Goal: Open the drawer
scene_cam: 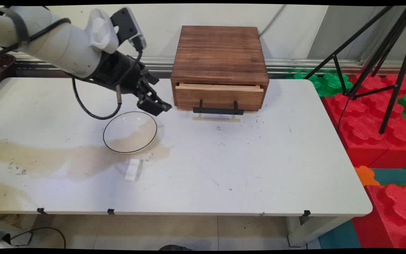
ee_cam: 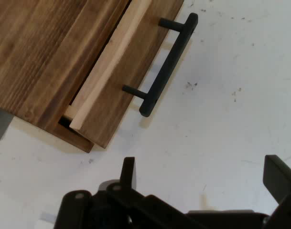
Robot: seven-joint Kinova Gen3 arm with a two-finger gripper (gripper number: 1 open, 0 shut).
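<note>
The black two-finger gripper [scene_cam: 153, 104] is hovering above the white surface [scene_cam: 245, 165], just left of the wooden drawer box [scene_cam: 220, 60], which serves here as the landmark. The fingers [ee_cam: 128, 172] are standing wide apart and are holding nothing; in the hand view bare surface is showing between them. The hand is angling down and toward the box, so its camera is looking onto the drawer front [scene_cam: 219, 97] and its black bar handle [ee_cam: 165, 64]. The drawer is sitting slightly open: a pale strip of its inner edge is showing along the top of the front, which is standing a little proud of the box. The handle is projecting from the front on two short posts, leaving a gap behind the bar. A shallow glass plate with a dark rim [scene_cam: 130, 132] is lying to the left of the box and nearer the camera, directly below the gripper but not touching it. A small white block [scene_cam: 133, 170] is resting just beyond the plate's near rim, farther from the box.
</note>
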